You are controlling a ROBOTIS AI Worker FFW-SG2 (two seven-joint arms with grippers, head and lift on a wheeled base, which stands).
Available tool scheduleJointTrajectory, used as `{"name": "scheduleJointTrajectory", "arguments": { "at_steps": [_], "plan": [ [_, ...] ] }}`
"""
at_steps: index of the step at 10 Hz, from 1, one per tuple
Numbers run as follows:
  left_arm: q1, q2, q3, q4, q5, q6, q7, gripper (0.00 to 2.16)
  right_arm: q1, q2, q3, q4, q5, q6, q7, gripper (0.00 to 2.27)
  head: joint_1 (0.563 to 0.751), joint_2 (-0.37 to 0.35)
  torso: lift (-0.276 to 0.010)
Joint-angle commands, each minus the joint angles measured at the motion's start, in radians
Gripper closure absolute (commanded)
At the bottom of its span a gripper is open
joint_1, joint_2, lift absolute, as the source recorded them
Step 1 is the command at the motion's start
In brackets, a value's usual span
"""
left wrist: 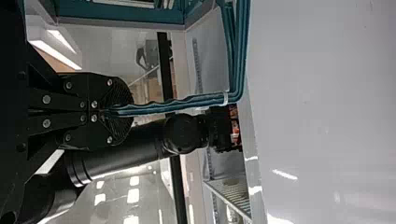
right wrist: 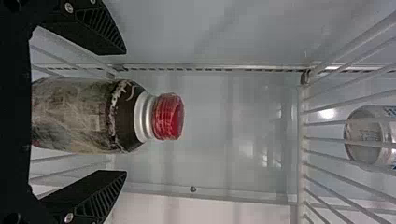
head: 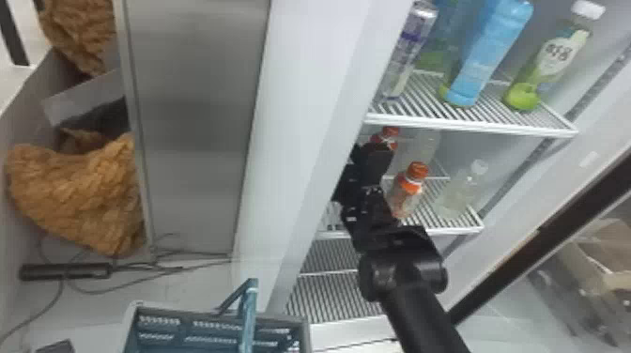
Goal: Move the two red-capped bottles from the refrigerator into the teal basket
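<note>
In the head view my right gripper [head: 373,162] is inside the refrigerator at the middle shelf, beside one red-capped bottle [head: 407,193]; another red cap [head: 390,132] shows just behind it. The right wrist view has a dark bottle [right wrist: 74,114] with a red cap [right wrist: 168,116] standing between the spread fingers of my right gripper [right wrist: 126,112], a gap on both sides. In the left wrist view my left gripper [left wrist: 112,112] is shut on the handle [left wrist: 177,104] of the teal basket [left wrist: 121,14]. The basket's rim [head: 306,331] is low in the head view, outside the refrigerator.
A blue bottle [head: 493,51], a green-based bottle [head: 547,65] and a can [head: 407,51] stand on the wire shelf above [head: 469,123]. A clear bottle [head: 457,195] is on the middle shelf, to the right. The white refrigerator wall [head: 300,141] rises left of the right arm.
</note>
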Motion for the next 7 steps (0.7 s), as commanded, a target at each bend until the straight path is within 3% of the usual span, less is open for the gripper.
{"name": "scheduleJointTrajectory", "arguments": {
  "at_steps": [1,3,7],
  "plan": [
    [0.000,0.000,0.000,0.000,0.000,0.000,-0.001,1.16,-0.016,0.000,0.012,0.015,-0.016,0.013,-0.010,0.19,0.695,-0.350,-0.224],
    [0.000,0.000,0.000,0.000,0.000,-0.002,-0.001,1.16,-0.021,0.000,0.018,0.015,-0.036,0.069,-0.015,0.77,0.695,-0.348,-0.224],
    [0.005,0.000,0.004,0.000,0.002,-0.009,-0.006,1.16,0.033,-0.002,0.000,-0.069,-0.036,0.072,-0.019,0.83,0.695,-0.343,-0.224]
  ]
}}
